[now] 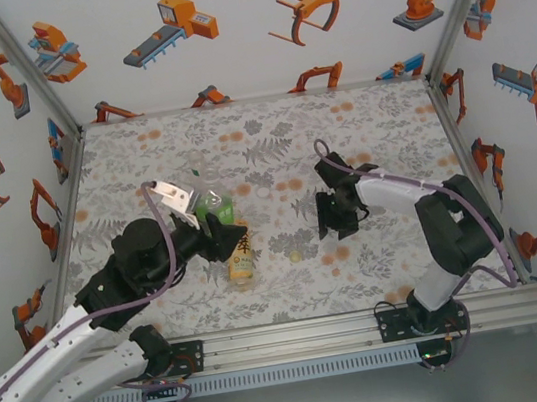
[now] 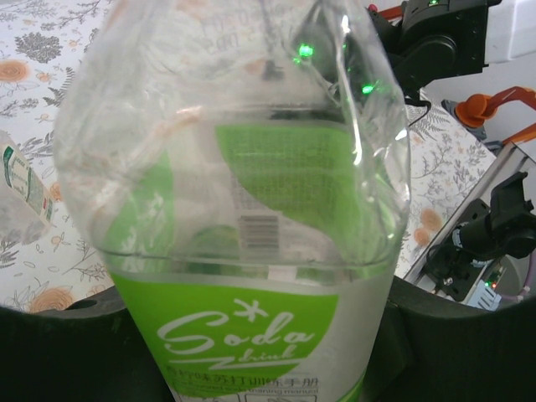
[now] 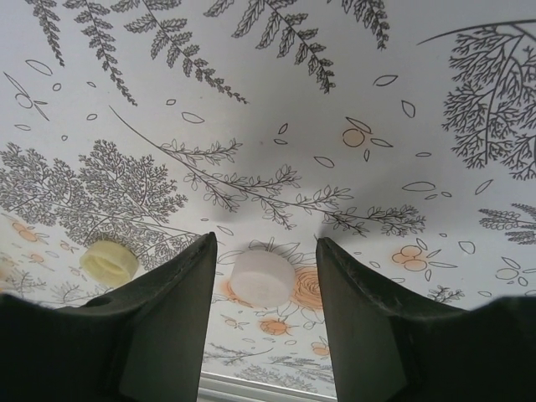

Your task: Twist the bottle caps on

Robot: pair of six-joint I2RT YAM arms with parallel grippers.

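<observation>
Right pincer [image 3: 265, 243] open, white cap [image 3: 261, 278] on table [image 3: 251, 100] between its spread jaws, untouched: likely light, stiff, slick, best pinched across its rim; left pincer [image 2: 260, 356] clamped on thin-walled, probably crushable green-labelled bottle [image 2: 251, 209].

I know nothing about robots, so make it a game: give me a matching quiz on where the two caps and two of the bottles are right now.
Things:
1. white cap
2. pale yellow cap
3. green-labelled bottle
4. amber bottle

Places:
A. clamped in the left gripper
B. on the tablecloth, unheld, just beside the left gripper
C. on the tablecloth between the open fingers of the right gripper
D. on the tablecloth, off to one side of the right gripper's fingers

Pairs: 1-C, 2-D, 3-A, 4-B
</observation>
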